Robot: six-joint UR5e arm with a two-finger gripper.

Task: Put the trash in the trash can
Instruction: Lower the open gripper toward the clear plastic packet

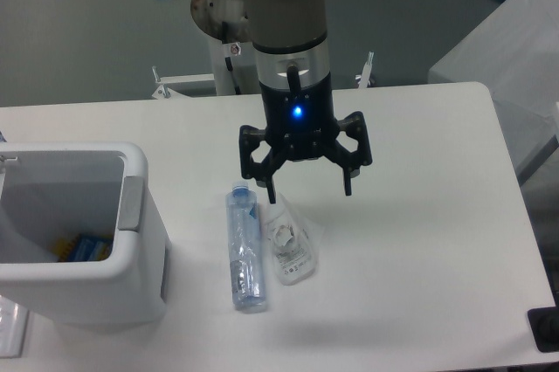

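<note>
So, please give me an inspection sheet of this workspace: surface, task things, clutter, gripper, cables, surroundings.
Surface: white table, no spills seen.
Job's things: clear bottle lying flat, cap toward the far edge; clear pouch lying just beside it, contact unclear; white trash can at the table's left, upright, something blue and yellow inside.
Clutter: small black object at the near right corner.
Gripper: gripper open, empty, hovering above the pouch's far end.
Cables: nothing seen.
Surroundings: grey floor, pale grey cabinet beyond the right corner.
</note>
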